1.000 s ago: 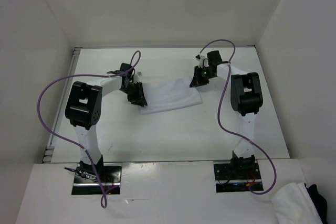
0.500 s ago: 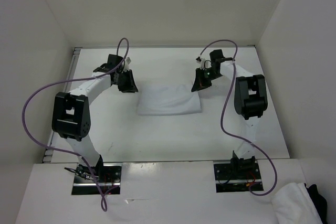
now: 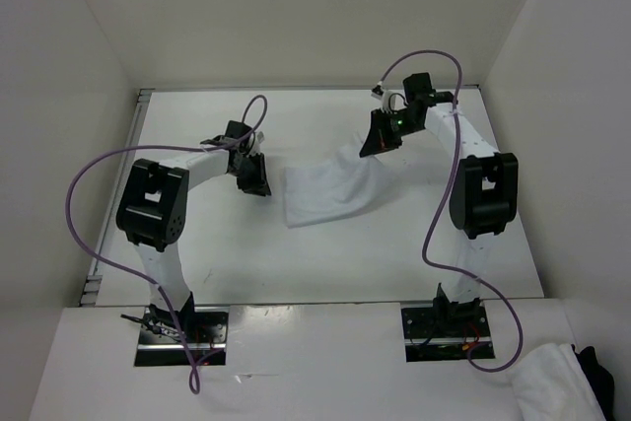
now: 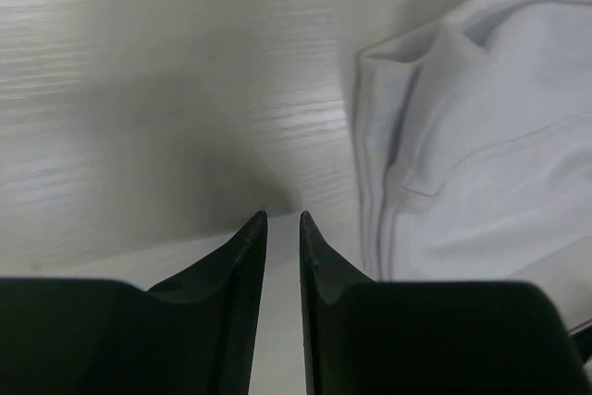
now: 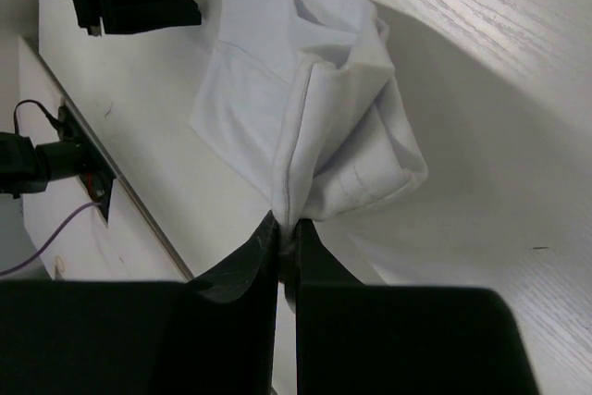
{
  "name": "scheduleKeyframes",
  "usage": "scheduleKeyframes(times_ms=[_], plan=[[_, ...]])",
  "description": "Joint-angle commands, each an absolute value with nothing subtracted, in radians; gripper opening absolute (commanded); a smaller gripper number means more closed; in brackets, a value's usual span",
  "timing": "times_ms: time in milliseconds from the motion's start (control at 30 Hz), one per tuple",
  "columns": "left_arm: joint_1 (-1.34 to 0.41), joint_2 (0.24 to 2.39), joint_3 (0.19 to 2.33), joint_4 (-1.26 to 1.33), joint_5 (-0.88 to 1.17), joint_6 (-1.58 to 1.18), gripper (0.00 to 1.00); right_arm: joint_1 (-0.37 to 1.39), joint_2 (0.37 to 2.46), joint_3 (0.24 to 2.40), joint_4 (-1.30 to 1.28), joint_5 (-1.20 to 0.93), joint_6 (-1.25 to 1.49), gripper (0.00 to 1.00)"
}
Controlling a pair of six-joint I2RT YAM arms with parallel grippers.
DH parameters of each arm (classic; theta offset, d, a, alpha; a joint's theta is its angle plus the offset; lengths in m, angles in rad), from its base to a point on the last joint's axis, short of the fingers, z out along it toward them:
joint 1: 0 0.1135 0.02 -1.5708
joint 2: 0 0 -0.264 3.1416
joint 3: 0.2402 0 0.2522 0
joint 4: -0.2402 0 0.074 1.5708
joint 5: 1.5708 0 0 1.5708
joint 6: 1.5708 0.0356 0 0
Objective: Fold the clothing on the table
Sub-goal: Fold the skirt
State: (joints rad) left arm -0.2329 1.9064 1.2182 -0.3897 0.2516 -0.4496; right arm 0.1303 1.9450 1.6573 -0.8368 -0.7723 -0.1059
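Over on the left, the left pincer [image 3: 258,182] hangs low above the white surface [image 3: 296,263], just beside the left edge of the clothing [image 3: 330,194] and apart from it. Through its wrist camera I see the jaws only a narrow slit apart, with bare surface showing in the gap and nothing held. The clothing, a small plain white garment, lies near the middle of the surface between my two arms. Its left part is flat and its far right corner is drawn up off the surface. At that corner the right pincer [image 3: 375,143] has its jaws closed tight on a fold of the fabric, which drapes loosely down from the tips. Beyond the near right edge of the surface sits a rumpled white cloth bundle [image 3: 547,382].
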Motion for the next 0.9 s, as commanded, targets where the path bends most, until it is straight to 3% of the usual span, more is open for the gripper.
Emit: scheduleKeyframes(times_ms=[0,333,867], plan=[[-0.287,1.927,1.221,-0.358,0.273,-0.462,0.28,0.118,1.902,1.724,-0.879,-0.807,-0.101,0.0],[-0.423,1.927,1.184,-0.29,0.282,-0.54,0.28,0.129,1.931,1.784,-0.726,-0.711,0.052,0.0],[-0.46,1.95,1.169,-0.206,0.253,-0.591,0.28,0.348,2.002,1.772,-0.643,-0.379,0.238,0.0]])
